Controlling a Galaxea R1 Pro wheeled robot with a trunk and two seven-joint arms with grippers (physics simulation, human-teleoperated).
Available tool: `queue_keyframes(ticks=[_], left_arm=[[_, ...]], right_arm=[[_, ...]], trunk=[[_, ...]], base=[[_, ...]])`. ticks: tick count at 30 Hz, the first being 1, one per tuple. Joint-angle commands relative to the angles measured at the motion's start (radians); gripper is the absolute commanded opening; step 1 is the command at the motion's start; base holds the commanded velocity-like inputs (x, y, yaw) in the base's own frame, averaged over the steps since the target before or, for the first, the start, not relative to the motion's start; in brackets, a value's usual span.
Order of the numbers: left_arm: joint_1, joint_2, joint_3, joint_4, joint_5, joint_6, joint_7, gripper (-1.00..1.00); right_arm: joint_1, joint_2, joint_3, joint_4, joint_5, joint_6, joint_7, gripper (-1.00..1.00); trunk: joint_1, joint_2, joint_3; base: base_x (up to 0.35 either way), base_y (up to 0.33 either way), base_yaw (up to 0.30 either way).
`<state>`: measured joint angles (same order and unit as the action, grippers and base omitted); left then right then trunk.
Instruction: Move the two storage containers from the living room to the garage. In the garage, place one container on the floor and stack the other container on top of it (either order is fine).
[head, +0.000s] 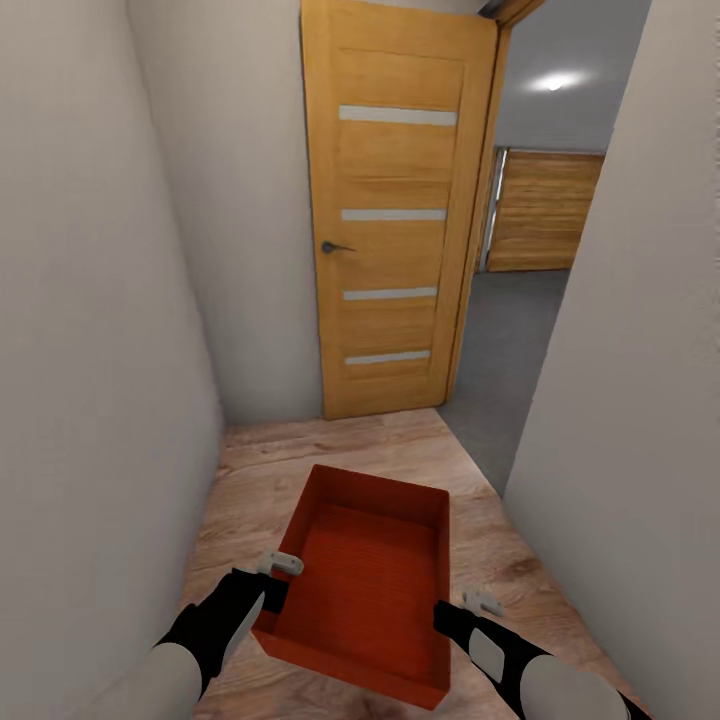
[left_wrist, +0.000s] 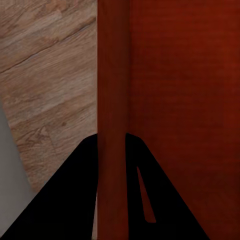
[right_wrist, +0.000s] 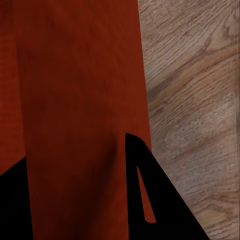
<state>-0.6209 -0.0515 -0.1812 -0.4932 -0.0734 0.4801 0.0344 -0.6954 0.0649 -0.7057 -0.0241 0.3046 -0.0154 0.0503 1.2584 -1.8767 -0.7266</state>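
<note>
The storage container (head: 365, 590) — one orange-red, lidless bin — is held above the pale wood-plank floor (head: 400, 450) of a narrow corridor, short of the open wooden door (head: 395, 210) ahead. Its open top faces up and it looks empty inside.

Left gripper (head: 272, 592): clamped on the bin's left wall. In the left wrist view the left gripper (left_wrist: 111, 150) has one dark finger (left_wrist: 60, 200) on each face of the thin red wall, both touching it.

Right gripper (head: 445, 612): clamped on the bin's right wall. In the right wrist view the right gripper (right_wrist: 75, 155) straddles the wall likewise, one finger (right_wrist: 160, 200) on the outer face, the other at the frame edge on the inner side.

Relative to the door: the bin sits before it and nearer the robot, roughly in line with the door. The door is swung open against the far corridor wall (head: 240, 200), its dark handle (head: 332, 246) on the left edge. Just right of the door the doorway opens onto a dark grey floor (head: 510, 350) — beyond it stands a wood-panelled door (head: 545, 210), with a ceiling light (head: 558, 80) above. Plain pale walls close the corridor on both sides of the bin.
</note>
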Motion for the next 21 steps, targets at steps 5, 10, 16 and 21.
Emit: queue_keyframes(ticks=[5, 10, 16, 21], left_arm=[[0.000, -0.010, 0.012, -0.001, 0.053, 0.006, 0.001, -1.00], [0.000, -0.010, 0.012, -0.001, 0.053, 0.006, 0.001, -1.00], [0.000, -0.010, 0.012, -0.001, 0.053, 0.006, 0.001, -1.00], [0.000, -0.010, 0.012, -0.001, 0.053, 0.006, 0.001, -1.00]], right_arm=[[0.000, 0.006, 0.031, -0.003, 0.008, -0.069, 0.000, -1.00], [0.000, 0.006, 0.031, -0.004, 0.009, -0.069, 0.000, -1.00], [0.000, 0.006, 0.031, -0.004, 0.010, -0.069, 0.000, -1.00], [0.000, 0.006, 0.031, -0.003, 0.008, -0.069, 0.000, -1.00]], trunk=[[0.000, 0.000, 0.000], [0.000, 0.000, 0.000], [0.000, 0.000, 0.000], [0.000, 0.000, 0.001]], base=[[0.342, 0.082, -0.233], [0.342, 0.085, -0.010], [0.342, 0.085, -0.001], [0.342, 0.085, -0.142]])
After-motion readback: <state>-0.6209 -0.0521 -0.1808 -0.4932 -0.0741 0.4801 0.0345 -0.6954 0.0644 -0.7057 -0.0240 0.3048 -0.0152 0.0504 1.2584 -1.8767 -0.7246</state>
